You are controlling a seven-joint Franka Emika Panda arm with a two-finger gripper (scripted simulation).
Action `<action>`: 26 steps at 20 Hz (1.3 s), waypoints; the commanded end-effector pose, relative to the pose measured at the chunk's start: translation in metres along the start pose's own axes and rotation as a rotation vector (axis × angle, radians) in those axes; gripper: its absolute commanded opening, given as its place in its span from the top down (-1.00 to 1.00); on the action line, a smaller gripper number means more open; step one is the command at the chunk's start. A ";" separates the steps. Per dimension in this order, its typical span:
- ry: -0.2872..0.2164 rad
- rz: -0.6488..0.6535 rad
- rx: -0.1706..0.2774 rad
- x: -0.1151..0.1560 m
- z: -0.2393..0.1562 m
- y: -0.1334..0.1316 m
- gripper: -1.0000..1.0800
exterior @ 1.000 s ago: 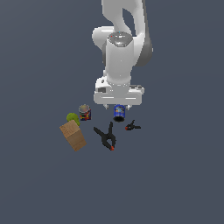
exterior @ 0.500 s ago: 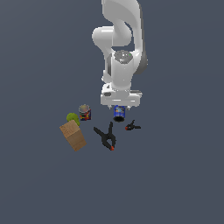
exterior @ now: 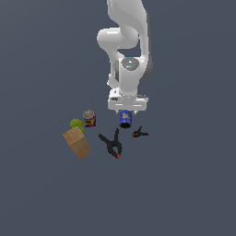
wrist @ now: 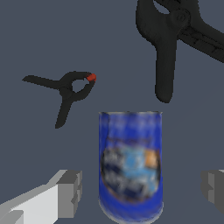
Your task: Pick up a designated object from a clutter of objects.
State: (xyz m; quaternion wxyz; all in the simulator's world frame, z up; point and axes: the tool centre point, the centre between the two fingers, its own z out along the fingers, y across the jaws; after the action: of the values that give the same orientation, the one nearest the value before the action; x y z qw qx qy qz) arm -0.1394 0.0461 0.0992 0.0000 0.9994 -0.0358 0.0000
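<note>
The designated object, a blue can (exterior: 125, 119) with a light-blue, dark and orange label, lies on its side on the grey floor, its dark end toward the camera in the exterior view. My gripper (exterior: 126, 112) hangs directly above it. In the wrist view the blue can (wrist: 130, 166) lies between my two grey fingers (wrist: 65, 192), with a gap on each side, so my gripper (wrist: 140, 192) is open and holds nothing. The rest of the clutter of objects lies around the can.
A large black clamp (exterior: 112, 144) and a small black clamp (exterior: 138, 133) lie just in front of the can. Toward the exterior view's left stand a red-and-dark can (exterior: 89, 118), a green ball (exterior: 76, 124) and a brown wooden block (exterior: 77, 143).
My hand has come down a little over the blue can. None of the objects has moved.
</note>
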 end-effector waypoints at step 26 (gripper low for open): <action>0.000 0.000 0.000 -0.002 0.052 0.000 -0.92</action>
State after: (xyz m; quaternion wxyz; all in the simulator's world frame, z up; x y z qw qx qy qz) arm -0.1421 0.0464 0.0477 0.0000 0.9994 -0.0360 -0.0004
